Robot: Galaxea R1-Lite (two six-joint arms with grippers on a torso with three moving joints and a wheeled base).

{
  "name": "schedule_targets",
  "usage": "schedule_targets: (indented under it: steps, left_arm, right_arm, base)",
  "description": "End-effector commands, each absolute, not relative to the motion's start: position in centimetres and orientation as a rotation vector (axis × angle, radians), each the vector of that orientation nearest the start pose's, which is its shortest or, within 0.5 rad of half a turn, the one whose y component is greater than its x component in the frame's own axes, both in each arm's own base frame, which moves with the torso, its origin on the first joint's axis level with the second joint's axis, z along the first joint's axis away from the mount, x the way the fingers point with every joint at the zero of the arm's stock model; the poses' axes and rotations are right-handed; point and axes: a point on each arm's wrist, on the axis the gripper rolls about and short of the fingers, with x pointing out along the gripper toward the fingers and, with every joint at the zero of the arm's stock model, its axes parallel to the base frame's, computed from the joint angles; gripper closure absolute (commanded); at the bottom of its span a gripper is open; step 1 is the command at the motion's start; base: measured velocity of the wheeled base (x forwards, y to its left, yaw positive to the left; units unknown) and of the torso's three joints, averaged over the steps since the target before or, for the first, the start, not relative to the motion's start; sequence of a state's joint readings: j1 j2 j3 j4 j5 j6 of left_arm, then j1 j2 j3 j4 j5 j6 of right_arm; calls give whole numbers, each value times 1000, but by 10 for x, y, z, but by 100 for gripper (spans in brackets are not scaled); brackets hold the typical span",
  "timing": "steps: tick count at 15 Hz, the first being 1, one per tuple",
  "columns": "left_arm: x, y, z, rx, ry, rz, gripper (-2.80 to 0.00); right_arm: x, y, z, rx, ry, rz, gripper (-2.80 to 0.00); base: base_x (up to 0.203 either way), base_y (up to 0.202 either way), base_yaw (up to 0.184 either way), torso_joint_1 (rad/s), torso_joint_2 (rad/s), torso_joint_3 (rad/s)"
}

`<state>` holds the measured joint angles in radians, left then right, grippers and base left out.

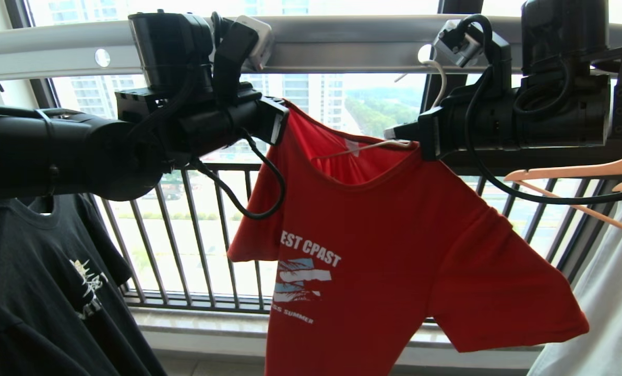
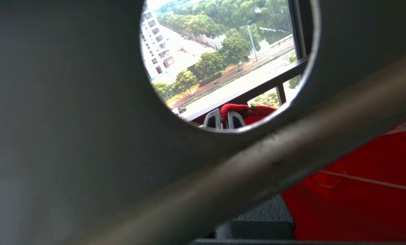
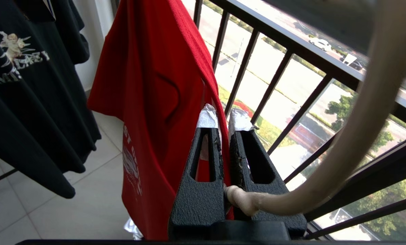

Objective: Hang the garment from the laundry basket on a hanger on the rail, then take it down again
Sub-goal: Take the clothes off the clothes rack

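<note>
Currently: left gripper (image 2: 223,119) pinches red T-shirt (image 1: 373,250) shoulder | right gripper (image 3: 223,119) clamps wire hanger (image 3: 342,146) and collar | advice: work shirt's neck over hanger's free left end.

Open room lies under the rail (image 1: 342,55), between the black T-shirt (image 1: 45,292) on the left and the pale curtain (image 1: 603,308) on the right, but the red garment (image 1: 384,261) fills most of it. The window railing (image 1: 196,235) closes the far side. A wooden hanger (image 1: 577,172) crowds the right, and the rail blocks upward passage.
</note>
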<state>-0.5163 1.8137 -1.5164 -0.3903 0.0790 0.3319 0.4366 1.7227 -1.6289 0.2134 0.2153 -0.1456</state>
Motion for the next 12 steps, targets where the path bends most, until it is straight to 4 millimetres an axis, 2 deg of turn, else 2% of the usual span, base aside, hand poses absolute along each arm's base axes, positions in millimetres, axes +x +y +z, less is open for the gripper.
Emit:
schedule_targets:
  steps: [1, 5, 9, 12]
  left_arm:
    - [330, -180, 314, 321, -153, -405, 0]
    - [347, -194, 296, 314, -170, -420, 0]
    - [364, -222, 265, 299, -212, -455, 0]
    - [375, -232, 247, 279, -226, -522, 0]
  right_arm:
    - [287, 140, 327, -174, 253, 675, 0]
    - [287, 140, 328, -172, 249, 684, 0]
    - [288, 143, 326, -170, 252, 699, 0]
    - [288, 143, 327, -166, 248, 699, 0]
  base:
    - [0, 0, 0, 0, 0, 0]
    - [0, 0, 0, 0, 0, 0]
    - [0, 0, 0, 0, 0, 0]
    - [0, 0, 0, 0, 0, 0]
